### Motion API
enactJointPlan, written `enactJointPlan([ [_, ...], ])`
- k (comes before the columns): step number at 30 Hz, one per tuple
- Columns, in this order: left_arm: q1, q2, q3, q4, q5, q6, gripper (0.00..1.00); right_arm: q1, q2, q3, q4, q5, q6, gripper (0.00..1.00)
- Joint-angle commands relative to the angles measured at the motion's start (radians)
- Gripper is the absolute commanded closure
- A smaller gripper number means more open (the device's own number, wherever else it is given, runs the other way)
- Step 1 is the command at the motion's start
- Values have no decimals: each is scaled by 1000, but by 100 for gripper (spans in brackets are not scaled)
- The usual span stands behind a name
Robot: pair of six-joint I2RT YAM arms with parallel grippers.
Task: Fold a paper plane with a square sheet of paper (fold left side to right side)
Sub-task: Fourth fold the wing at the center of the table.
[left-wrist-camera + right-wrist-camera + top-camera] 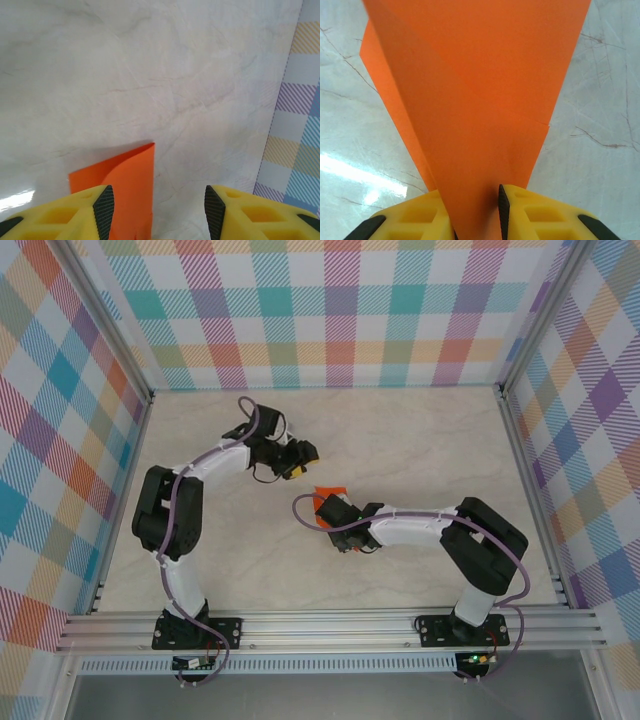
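From above, the right arm (420, 525) covers most of the orange paper (326, 494); just a small corner peeks out over the pale marbled counter (400, 430). The left end effector (301, 464) hangs just beside it, too small to read. Left wrist view: its yellow fingers (75, 202) are spread apart, and the paper (125, 185), smooth and folded, is cut off at the bottom. Right wrist view: the right end effector (476, 215) pinches the thin paper, whose top runs off the picture.
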Motion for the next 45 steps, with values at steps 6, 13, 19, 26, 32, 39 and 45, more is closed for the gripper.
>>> enactJointPlan([
  [6, 54, -216, -249, -3, 14, 34, 45, 6, -4, 19, -18, -35, 12, 72],
  [13, -24, -323, -485, 178, 67, -69, 50, -20, -20, 7, 0, -94, 21, 73],
  [19, -138, -322, -516, 226, 28, -124, 63, -41, -47, -19, 10, -140, 24, 73],
  [26, -228, -222, -478, 273, 5, -154, 75, -77, -75, -63, 47, -204, 45, 75],
  [32, -264, -137, -403, 274, -4, -153, 77, -101, -84, -87, 66, -247, 55, 75],
  [39, -271, -115, -385, 277, -9, -154, 77, -144, -97, -118, 104, -328, 65, 76],
  [45, -272, -109, -387, 283, -11, -156, 77, -197, -113, -159, 155, -409, 77, 76],
])
